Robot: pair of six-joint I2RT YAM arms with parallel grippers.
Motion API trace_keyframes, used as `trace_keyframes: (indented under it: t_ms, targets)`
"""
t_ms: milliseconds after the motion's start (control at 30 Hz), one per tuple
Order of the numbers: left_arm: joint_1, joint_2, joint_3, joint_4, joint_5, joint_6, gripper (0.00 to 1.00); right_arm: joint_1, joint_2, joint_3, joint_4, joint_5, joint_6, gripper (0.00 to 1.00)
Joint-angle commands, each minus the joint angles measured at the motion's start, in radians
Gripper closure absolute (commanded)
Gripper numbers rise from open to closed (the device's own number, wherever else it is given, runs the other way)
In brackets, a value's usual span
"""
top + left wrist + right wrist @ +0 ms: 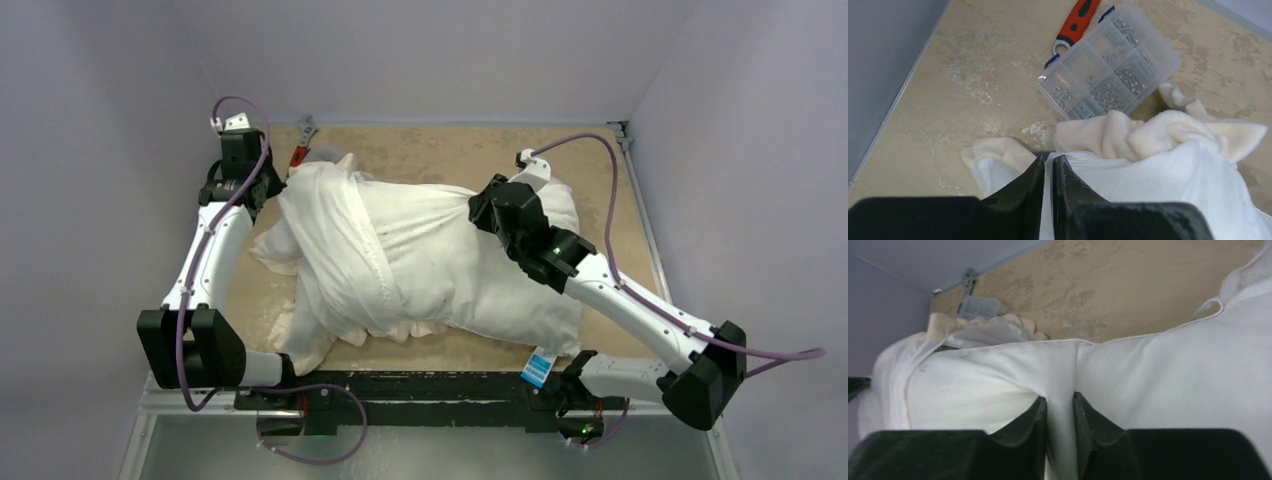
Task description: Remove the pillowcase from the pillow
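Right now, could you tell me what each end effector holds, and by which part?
Left end effector: the white frill-edged fabric pillowcase, beside its cream ruffled edge. Right end effector: a top fold of the plump white pillow.

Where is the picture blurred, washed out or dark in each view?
Top external view: the white pillowcase and pillow wash out together. Left wrist view: left fingers blur dark, the parts organizer is sharp. Right wrist view: right fingers lie in shadow.
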Motion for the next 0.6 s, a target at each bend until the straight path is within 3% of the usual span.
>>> trace_keyframes:
  t_ms: [0, 67, 133, 233, 567]
  targets:
    - [0.033, -0.008, -0.002, 0.08, 0.052, 0.037, 0.82, -0.022, 0.026, 0.034, 0.088, 0.019, -0.086, 0.59]
    - [0.021, -0.028, -0.018, 0.084, 0.094, 0.036, 0.7, -0.019, 0.036, 0.042, 0.085, -0.001, -0.099, 0.4]
    - [-0.008, -0.06, -0.031, 0.078, 0.105, 0.037, 0.58, -0.012, 0.038, 0.042, 0.084, -0.028, -0.116, 0.29]
    - [-0.08, -0.112, -0.045, 0.038, 0.096, 0.022, 0.47, 0.019, 0.053, 0.049, 0.057, -0.067, -0.1, 0.25]
    - [-0.357, -0.395, -0.246, -0.052, 0.116, -0.143, 0.41, 0.322, 0.2, 0.083, -0.134, -0.029, 0.12, 0.14]
